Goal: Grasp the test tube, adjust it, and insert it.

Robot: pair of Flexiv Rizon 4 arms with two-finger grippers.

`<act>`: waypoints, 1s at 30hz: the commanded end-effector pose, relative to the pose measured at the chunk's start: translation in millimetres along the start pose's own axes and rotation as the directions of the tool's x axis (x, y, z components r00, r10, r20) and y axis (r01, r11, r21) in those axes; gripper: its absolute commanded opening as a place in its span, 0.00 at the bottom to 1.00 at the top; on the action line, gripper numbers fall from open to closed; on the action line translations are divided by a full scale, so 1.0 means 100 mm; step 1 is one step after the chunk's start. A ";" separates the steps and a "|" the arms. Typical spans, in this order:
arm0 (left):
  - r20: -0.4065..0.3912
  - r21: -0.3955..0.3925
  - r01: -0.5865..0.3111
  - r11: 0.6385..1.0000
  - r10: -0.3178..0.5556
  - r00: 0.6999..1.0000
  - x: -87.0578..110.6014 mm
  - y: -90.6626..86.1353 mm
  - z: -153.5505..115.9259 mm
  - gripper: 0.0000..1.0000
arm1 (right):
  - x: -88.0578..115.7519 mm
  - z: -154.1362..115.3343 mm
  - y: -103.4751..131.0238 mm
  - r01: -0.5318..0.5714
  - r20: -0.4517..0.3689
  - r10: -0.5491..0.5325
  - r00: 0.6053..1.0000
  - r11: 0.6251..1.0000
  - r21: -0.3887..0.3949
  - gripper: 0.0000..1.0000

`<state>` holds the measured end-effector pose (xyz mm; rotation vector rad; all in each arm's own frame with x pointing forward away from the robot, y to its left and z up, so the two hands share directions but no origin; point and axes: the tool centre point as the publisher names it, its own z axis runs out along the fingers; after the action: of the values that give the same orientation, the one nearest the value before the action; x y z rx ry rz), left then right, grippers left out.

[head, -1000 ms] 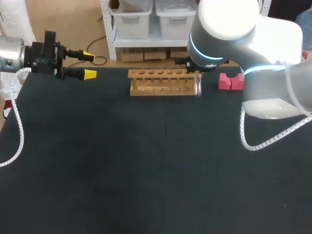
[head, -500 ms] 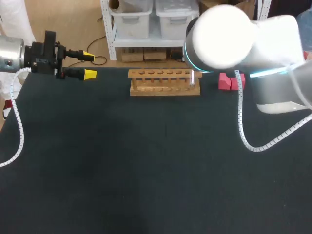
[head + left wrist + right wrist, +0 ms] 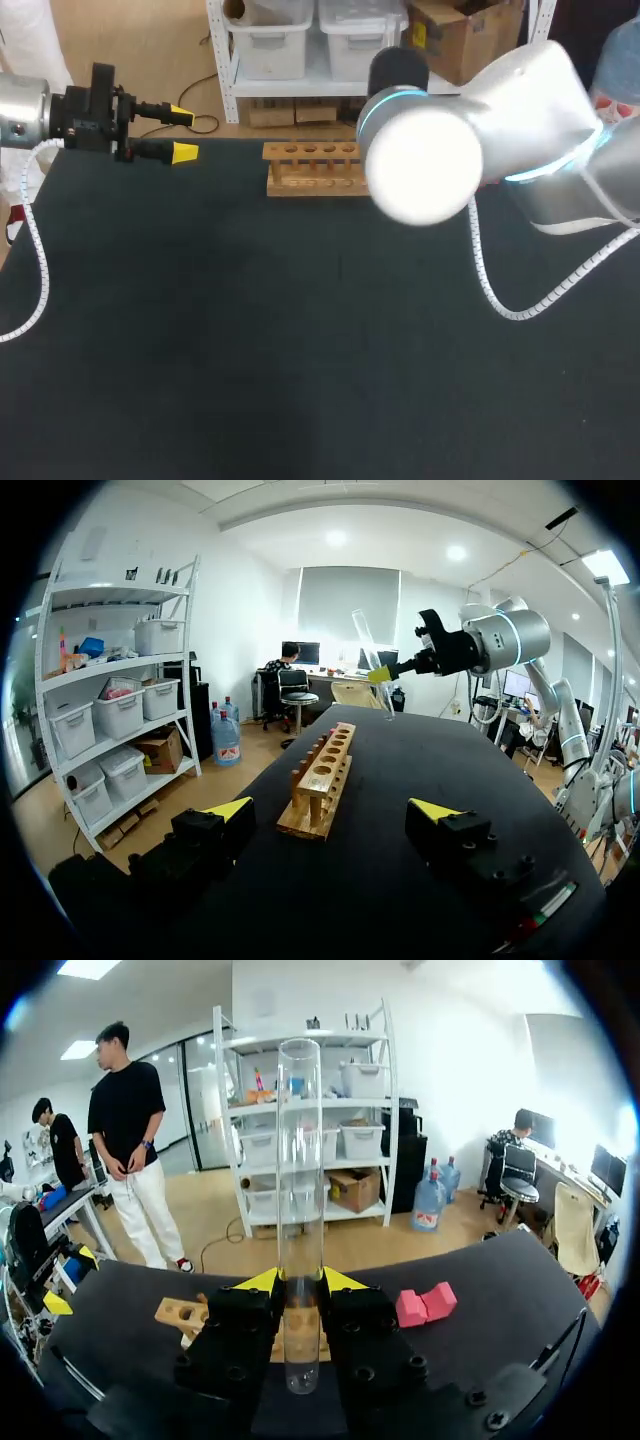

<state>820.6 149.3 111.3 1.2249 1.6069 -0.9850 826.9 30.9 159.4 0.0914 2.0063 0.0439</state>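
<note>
A clear glass test tube (image 3: 299, 1160) stands upright between the yellow-tipped fingers of my right gripper (image 3: 300, 1282), which is shut on its lower part. In the left wrist view the test tube (image 3: 368, 652) hangs tilted in the air above the far end of the wooden rack (image 3: 322, 780), held by the right gripper (image 3: 385, 673). In the head view the right arm's big joint (image 3: 420, 165) hides part of that gripper, part of the tube and the right end of the rack (image 3: 310, 170). My left gripper (image 3: 183, 133) is open and empty at the table's far left, well away from the rack.
A pink block (image 3: 425, 1305) lies on the black table (image 3: 250, 330) beside the rack, on the right gripper's far side. The right arm's white coiled cable (image 3: 490, 280) hangs above the table at the right.
The right arm has swung round, so its big joint now covers the rack's right end and the pink block. The tube, seen at the rack's right end before, is now partly hidden in the head view.
</note>
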 end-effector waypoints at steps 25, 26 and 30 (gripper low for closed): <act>0.003 0.000 -0.003 1.000 0.003 1.000 0.01 0.00 0.00 1.00 | -0.11 0.31 0.09 0.020 0.355 -0.013 0.935 1.000 -0.016 0.00; 0.003 0.000 -0.003 1.000 0.003 1.000 0.01 0.00 0.00 1.00 | -0.11 0.32 0.09 0.023 0.354 -0.015 0.935 1.000 -0.016 0.00; 0.003 0.000 -0.003 1.000 0.003 1.000 0.01 0.00 0.00 1.00 | -0.11 0.37 0.08 0.032 0.348 -0.024 0.937 0.999 -0.018 0.00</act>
<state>820.6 149.3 111.3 1.2249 1.6069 -0.9850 860.0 39.3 154.9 0.0577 1.6487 0.0225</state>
